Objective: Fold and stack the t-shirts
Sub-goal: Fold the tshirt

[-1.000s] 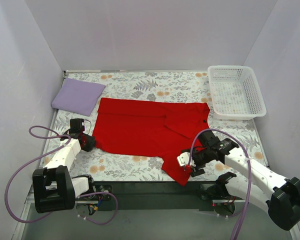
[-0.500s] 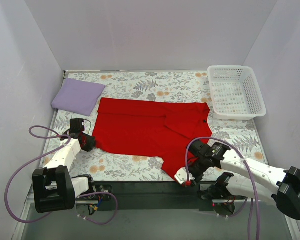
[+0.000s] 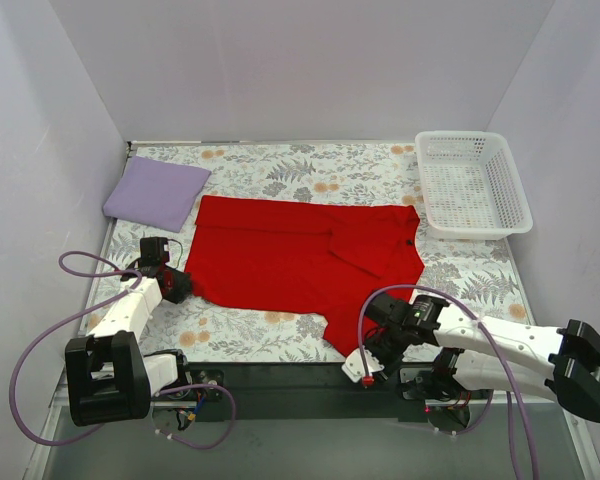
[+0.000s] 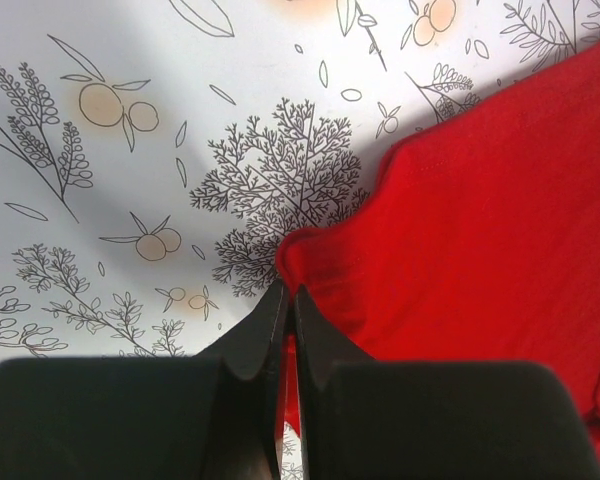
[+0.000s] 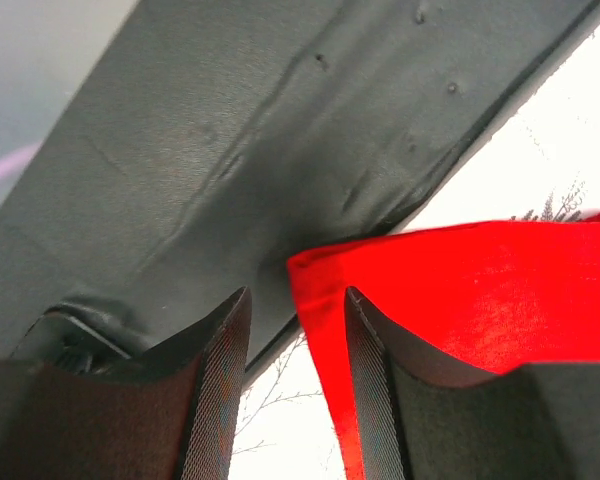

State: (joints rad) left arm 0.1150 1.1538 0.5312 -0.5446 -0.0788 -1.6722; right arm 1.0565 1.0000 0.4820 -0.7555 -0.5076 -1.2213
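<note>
Left wrist: left gripper [image 4: 286, 300] closed tight, pinching red shirt [image 3: 290, 255] at its 9 o'clock edge. Right gripper [image 5: 297, 310] half open, shirt's 5 o'clock corner in the gap, unpinched, over dark table edge [image 5: 230, 130]. Lavender shirt [image 3: 156, 193] folded at 10 o'clock, basket [image 3: 525, 212] at 2 o'clock, floral cloth [image 3: 280, 170] beneath.

Readable text: none in any view
red t-shirt [image 3: 290, 255]: plain, no print or tag that can be read
lavender t-shirt [image 3: 155, 193]: plain, no lettering
floral cloth [image 3: 310, 170]: under both shirts, leaves, branches and fruit only, no words
white basket [image 3: 475, 231]: bare lattice, no label
</note>
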